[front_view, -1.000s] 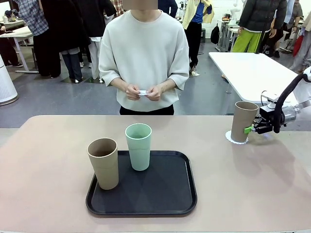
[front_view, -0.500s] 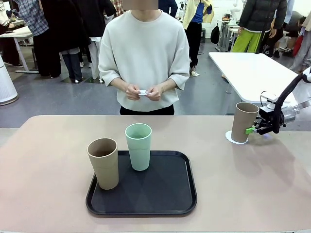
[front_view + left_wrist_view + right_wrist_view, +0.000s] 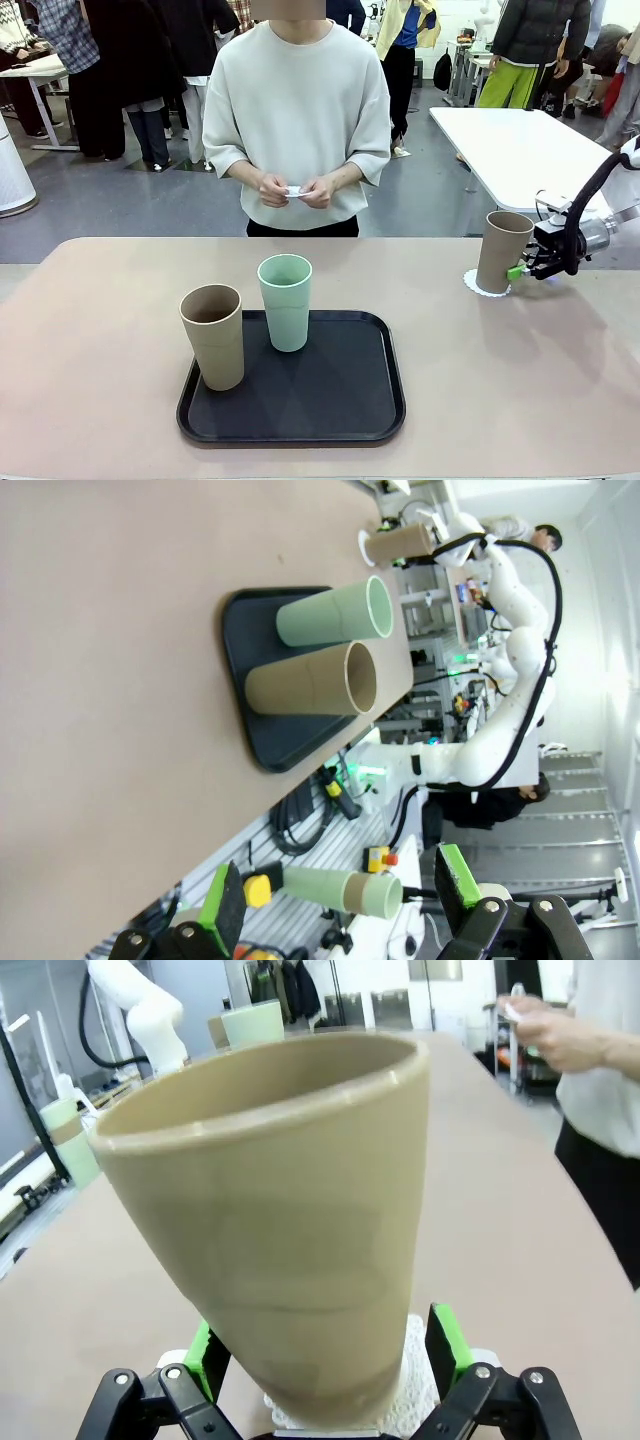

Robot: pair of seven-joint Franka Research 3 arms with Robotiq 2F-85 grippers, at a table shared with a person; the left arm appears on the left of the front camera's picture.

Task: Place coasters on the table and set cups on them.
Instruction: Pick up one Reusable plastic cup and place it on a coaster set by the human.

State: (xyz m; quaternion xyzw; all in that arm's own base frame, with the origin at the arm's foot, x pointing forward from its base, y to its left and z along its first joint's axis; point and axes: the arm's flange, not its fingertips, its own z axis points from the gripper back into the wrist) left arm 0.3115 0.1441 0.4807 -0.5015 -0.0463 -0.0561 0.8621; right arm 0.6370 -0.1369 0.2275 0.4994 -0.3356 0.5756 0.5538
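A tan cup (image 3: pixel 503 250) stands upright on a white lacy coaster (image 3: pixel 486 286) at the far right of the beige table (image 3: pixel 100 330). Just right of it my right gripper (image 3: pixel 520 270) is open. In the right wrist view this cup (image 3: pixel 290 1210) rises between the spread green pads (image 3: pixel 445 1345), with the coaster (image 3: pixel 410 1380) under its base. A second tan cup (image 3: pixel 213 336) and a mint cup (image 3: pixel 286 301) stand on the black tray (image 3: pixel 291 378). The person's hands (image 3: pixel 295 190) hold small white coasters. My left gripper (image 3: pixel 340 895) is open with nothing between its fingers, away from the cups (image 3: pixel 312 679).
The tray sits at the middle front of the table. The person stands at the far edge, behind the tray. A white rectangular table (image 3: pixel 520 150) stands behind the right corner. Bare tabletop lies to the left and right of the tray.
My right gripper has dipped slightly and opened wider at the tan cup on its coaster. The cups, the tray and the person's hands have stayed put.
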